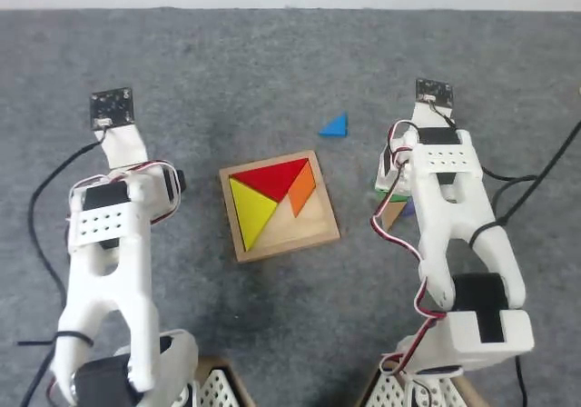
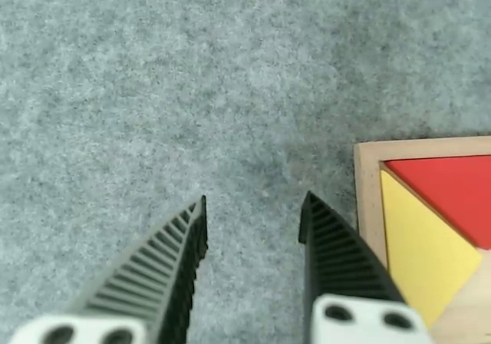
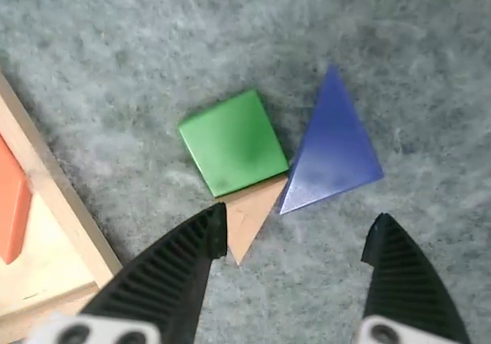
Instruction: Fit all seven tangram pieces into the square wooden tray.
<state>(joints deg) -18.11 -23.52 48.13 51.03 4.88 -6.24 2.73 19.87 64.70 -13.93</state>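
Carpet (image 1: 272, 62): tray (image 1: 290, 246) holds three pieces (image 1: 272, 178) (image 1: 250, 209) (image 1: 302, 193), four pieces (image 1: 334, 126) (image 3: 232, 142) (image 3: 331, 148) (image 3: 247, 217) outside; left pincer (image 2: 254, 198), right pincer (image 3: 301, 212) apart.

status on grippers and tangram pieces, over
Left gripper open, over carpet beside tray. Right gripper open above green square, dark blue triangle, tan piece. Tray holds red triangle, yellow triangle, orange piece; light blue triangle loose. No obstruction seen.

Robot lab bench, grey felt tabletop (image 1: 272, 71)

Left end effector (image 2: 255, 202) and right end effector (image 3: 301, 215) both hover, fingers spread
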